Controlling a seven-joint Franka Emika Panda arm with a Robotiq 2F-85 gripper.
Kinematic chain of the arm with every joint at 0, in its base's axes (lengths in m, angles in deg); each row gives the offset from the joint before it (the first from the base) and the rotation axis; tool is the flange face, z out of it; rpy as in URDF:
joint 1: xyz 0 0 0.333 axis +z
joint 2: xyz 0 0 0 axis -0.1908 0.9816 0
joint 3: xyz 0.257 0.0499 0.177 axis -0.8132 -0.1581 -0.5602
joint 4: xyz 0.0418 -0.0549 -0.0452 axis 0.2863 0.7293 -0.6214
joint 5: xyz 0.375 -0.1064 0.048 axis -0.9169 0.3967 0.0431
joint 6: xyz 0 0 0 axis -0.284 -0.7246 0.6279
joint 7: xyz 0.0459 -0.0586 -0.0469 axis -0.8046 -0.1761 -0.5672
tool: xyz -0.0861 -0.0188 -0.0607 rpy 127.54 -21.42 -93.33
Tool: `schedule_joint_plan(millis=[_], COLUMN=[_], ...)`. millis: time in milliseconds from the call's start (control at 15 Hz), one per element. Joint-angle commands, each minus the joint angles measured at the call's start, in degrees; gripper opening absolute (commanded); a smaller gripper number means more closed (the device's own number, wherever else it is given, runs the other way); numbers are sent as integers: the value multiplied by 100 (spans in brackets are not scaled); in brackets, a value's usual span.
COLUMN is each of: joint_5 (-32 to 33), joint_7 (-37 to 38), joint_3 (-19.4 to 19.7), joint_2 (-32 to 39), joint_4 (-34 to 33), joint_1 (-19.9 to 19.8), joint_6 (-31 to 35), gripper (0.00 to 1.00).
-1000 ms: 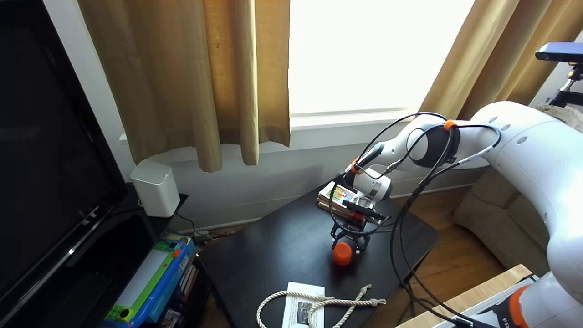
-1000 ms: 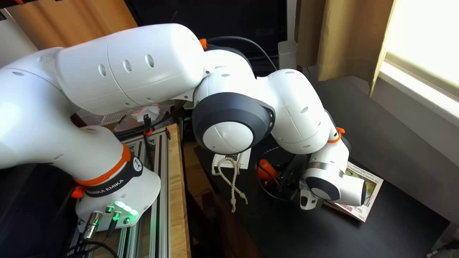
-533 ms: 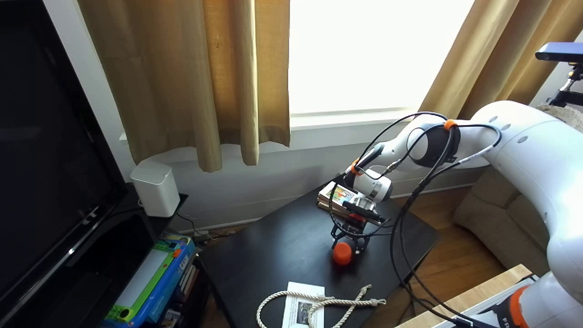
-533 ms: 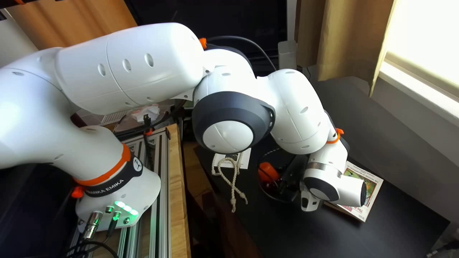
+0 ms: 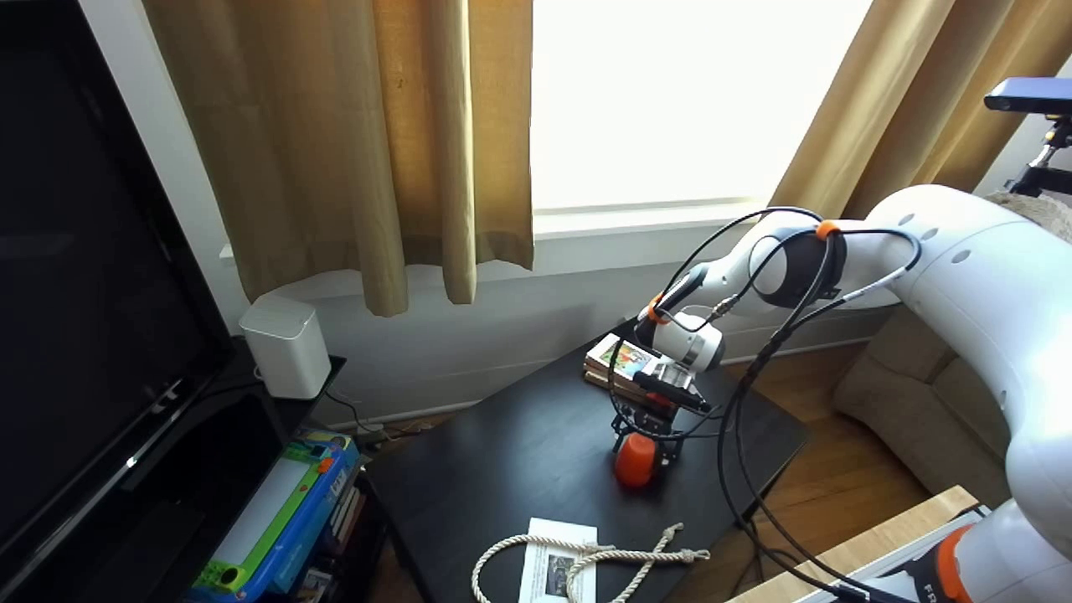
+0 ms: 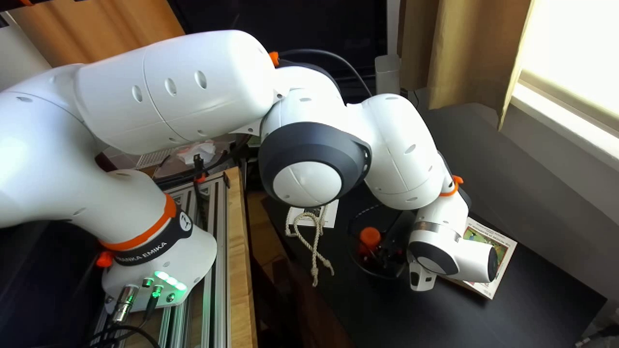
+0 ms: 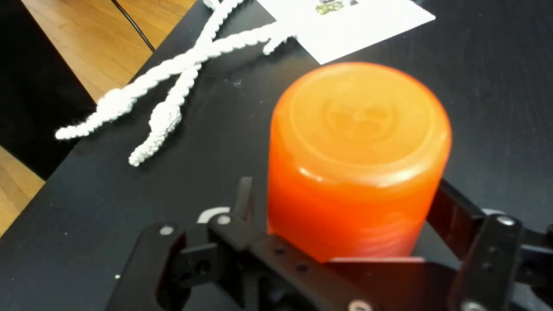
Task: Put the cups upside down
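Note:
One orange-red plastic cup (image 7: 358, 129) is between my gripper's fingers, its closed base facing up toward the wrist camera. It stands on the black table (image 5: 502, 452), open end down, and its lower rim is hidden behind the gripper. The same cup (image 5: 636, 465) shows in both exterior views (image 6: 370, 238), partly covered by cables and gripper. My gripper (image 7: 344, 192) is around the cup with its fingers apart. A gap shows between the left finger and the cup; the right finger is close to the cup's side. I see no other cup.
A white rope (image 5: 615, 554) lies over a white printed sheet (image 5: 544, 578) near the table's front. A stack of books (image 5: 621, 358) lies behind the gripper, under the wrist. The arm's cables (image 5: 737, 435) hang in loops beside the gripper. The table edge (image 7: 82, 142) is near the rope ends.
The cup has turned from lying tilted, base toward the camera, to standing with its base up. The gripper has shifted slightly, to the right in an exterior view.

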Motion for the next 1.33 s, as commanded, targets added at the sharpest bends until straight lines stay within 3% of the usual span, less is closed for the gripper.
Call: schedule_joint_plan(millis=[0, 200, 600, 1000, 1267], joint_5=[130, 333, 1077, 1526, 1706], joint_7=[-59, -5, -330, -704, -1215], joint_3=[93, 132, 435, 632, 303], joint_2=[-1, 6, -812, -2112, -3018], joint_4=[-35, -266, 265, 1560, 2558], joint_1=[105, 214, 752, 1376, 1288], joint_6=[343, 537, 1039, 2510, 3441], gripper=[100, 99, 100, 100, 100])
